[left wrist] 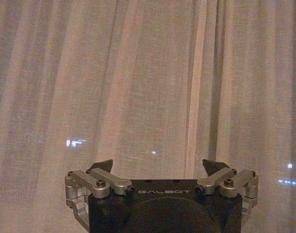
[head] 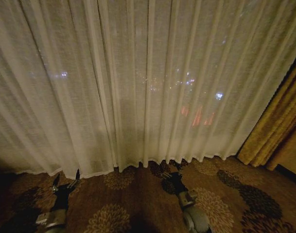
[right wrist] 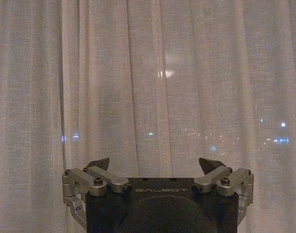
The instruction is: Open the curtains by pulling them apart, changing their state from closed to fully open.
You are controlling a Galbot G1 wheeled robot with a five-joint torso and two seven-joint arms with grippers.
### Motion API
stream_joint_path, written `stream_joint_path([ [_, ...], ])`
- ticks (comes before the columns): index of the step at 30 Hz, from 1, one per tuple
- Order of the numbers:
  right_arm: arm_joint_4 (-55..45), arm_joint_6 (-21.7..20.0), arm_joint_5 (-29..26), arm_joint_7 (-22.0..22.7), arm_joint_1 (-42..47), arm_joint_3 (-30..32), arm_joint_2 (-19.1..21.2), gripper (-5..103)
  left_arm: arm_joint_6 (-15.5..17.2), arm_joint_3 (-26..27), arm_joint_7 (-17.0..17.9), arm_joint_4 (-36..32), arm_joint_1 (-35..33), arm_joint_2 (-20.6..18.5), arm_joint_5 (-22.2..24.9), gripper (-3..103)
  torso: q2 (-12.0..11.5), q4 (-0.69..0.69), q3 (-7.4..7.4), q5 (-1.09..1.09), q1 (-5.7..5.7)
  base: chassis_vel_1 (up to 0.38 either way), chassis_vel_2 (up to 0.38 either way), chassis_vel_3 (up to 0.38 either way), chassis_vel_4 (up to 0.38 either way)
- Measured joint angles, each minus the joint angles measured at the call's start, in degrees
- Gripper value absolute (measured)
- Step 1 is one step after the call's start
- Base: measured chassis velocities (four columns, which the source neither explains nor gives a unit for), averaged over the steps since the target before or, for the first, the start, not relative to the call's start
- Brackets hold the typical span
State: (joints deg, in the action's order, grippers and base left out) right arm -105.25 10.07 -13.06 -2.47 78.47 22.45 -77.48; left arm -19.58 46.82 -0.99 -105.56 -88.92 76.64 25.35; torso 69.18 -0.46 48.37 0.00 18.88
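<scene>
The sheer cream-white curtains (head: 138, 82) hang closed across the window, pleated, with city lights glowing through them. Their hem ends just above the carpet. My left gripper (head: 66, 180) is low at the left, open, a short way in front of the hem. My right gripper (head: 171, 170) sits low right of centre, close to the hem. In the left wrist view the left gripper (left wrist: 157, 166) is open with the curtains (left wrist: 148, 82) ahead and nothing between its fingers. The right gripper (right wrist: 153, 164) is open too, facing the curtains (right wrist: 152, 77).
A heavy golden-yellow drape (head: 279, 121) hangs at the right edge. Brown carpet with a flower pattern (head: 138, 204) covers the floor in front of the curtains.
</scene>
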Motion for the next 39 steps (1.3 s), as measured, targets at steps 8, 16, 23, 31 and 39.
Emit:
stream_joint_path([
  [8, -0.1, 0.0, 0.5, 0.1, 0.1, 0.1, -0.1, 100, 0.0, 0.0, 0.0, 0.0, 0.0, 0.0, 0.0, 100, 0.0, 0.00, 0.00, 0.00, 0.00, 0.000, 0.000, 0.000, 0.000],
  [16, -0.6, 0.0, 0.6, -0.2, 0.6, 0.5, -0.2, 100, 0.0, 0.0, 0.0, 0.0, 0.0, 0.0, 0.0, 100, 0.0, 0.00, 0.00, 0.00, 0.00, 0.000, 0.000, 0.000, 0.000],
  [23, -0.1, 0.7, 0.6, -1.1, 0.4, 0.9, -0.2, 100, 0.0, 0.0, 0.0, 0.0, 0.0, 0.0, 0.0, 100, 0.0, 0.00, 0.00, 0.00, 0.00, 0.000, 0.000, 0.000, 0.000],
  [31, 0.3, 0.7, 0.4, -1.1, -0.3, 0.7, 0.0, 100, 0.0, 0.0, 0.0, 0.0, 0.0, 0.0, 0.0, 100, 0.0, 0.01, -0.01, 0.00, -0.02, -0.052, 0.054, 0.040, -0.051],
  [39, 0.8, 0.7, 0.8, -1.6, -0.3, 0.3, -0.1, 100, 0.0, 0.0, 0.0, 0.0, 0.0, 0.0, 0.0, 100, 0.0, 0.00, 0.00, 0.01, -0.01, -0.187, 0.163, 0.179, -0.179],
])
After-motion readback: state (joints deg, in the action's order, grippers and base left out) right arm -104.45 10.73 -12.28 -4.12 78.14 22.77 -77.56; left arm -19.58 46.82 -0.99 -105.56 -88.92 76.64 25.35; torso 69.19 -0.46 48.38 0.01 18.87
